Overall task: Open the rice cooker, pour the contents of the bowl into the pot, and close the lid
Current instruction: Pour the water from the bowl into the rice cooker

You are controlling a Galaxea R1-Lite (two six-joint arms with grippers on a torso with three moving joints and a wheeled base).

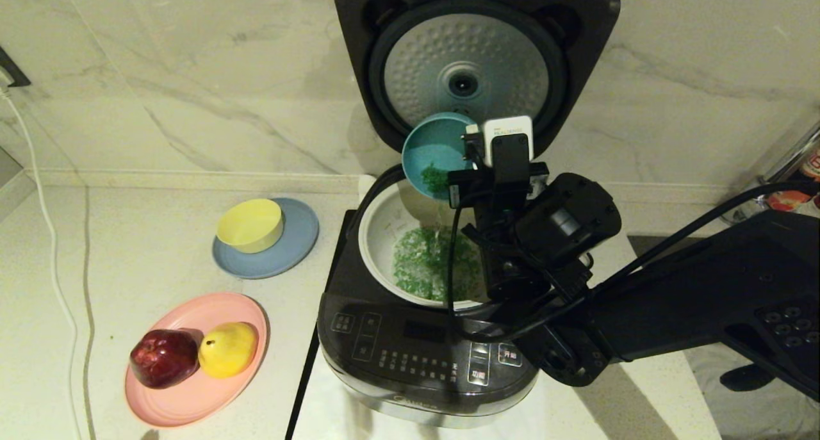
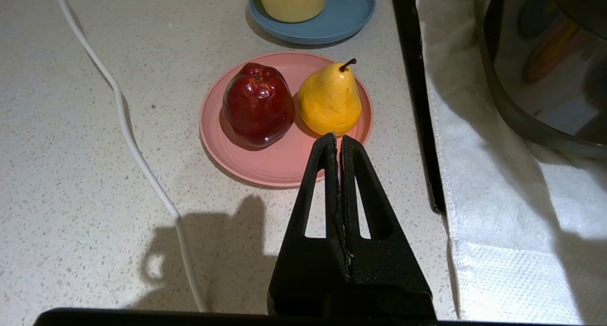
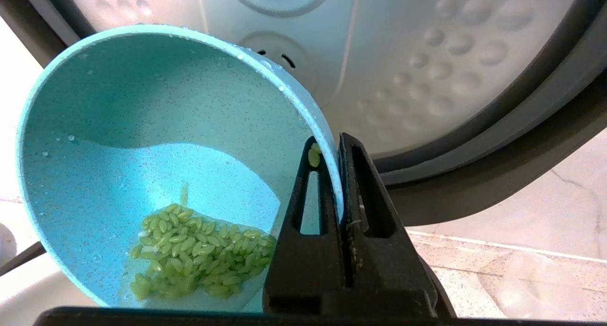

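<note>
Head view is showing you the right gripper pinching the rim of the bowl, tilted over the pot below the raised lid; green contents are clinging inside. Your left gripper, jaws closed empty, is hovering near the pink plate.

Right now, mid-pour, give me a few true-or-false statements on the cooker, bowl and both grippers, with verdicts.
1. The lid stands open. True.
2. The bowl is empty. False: green contents remain at its lower edge.
3. The right gripper pinches the bowl's rim. True.
4. The pot holds nothing. False: green bits already lie inside.
5. The left gripper holds the pear. False: it is shut on nothing, apart from the pear.
</note>
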